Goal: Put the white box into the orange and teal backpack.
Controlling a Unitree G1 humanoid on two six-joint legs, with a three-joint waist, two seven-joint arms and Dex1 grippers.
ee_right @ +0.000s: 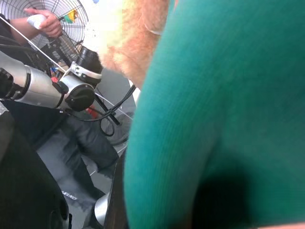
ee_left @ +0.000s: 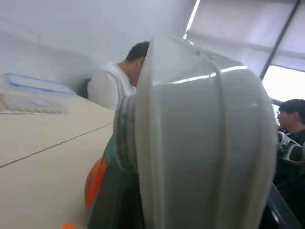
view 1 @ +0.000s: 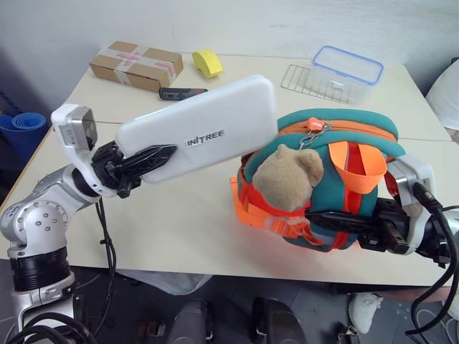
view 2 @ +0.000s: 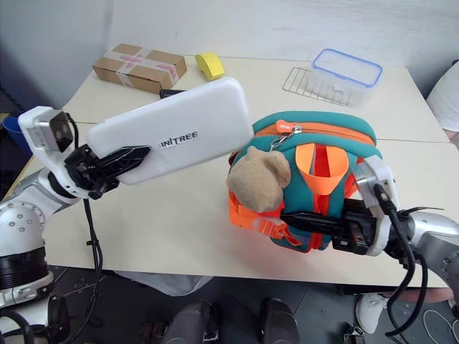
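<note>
Starting at 9 o'clock of your head view, your left hand [view 1: 147, 159] was clamped on the near end of the white box [view 1: 208, 129], its black fingers [view 1: 154, 153] lying across the lid. You held the box off the worktop [view 1: 179, 222], slanting up toward 2 o'clock, so its far end hung just above the top of the orange and teal backpack [view 1: 337, 136]. The dark lettering mid-lid read "INITREE". In your left wrist view the box's edge [ee_left: 200, 143] stood close to the lens, with a person in a white shirt [ee_left: 112, 83] behind it.

At 11 o'clock, well behind the box, the brown cardboard box [view 1: 136, 64] carried clear tape with red marks too small to read. A dark tool [view 1: 183, 92] lay just in front of it and a yellow object [view 1: 207, 63] lay to its right.

At 1 o'clock a wire rack [view 1: 301, 77] lay flat beside the clear blue-rimmed container [view 1: 346, 74].

At 4 o'clock the backpack sat at the worktop's near edge, its orange zipper shut along the teal top, an orange pull tab [view 1: 314, 123] bearing tiny lettering you could not read. The tan plush bear head [view 1: 287, 178] hung on its left face. Your right hand [view 1: 337, 221] was clenched against the backpack's lower front among the orange straps [view 1: 356, 168]; whether it actually held a strap could not be told.
</note>
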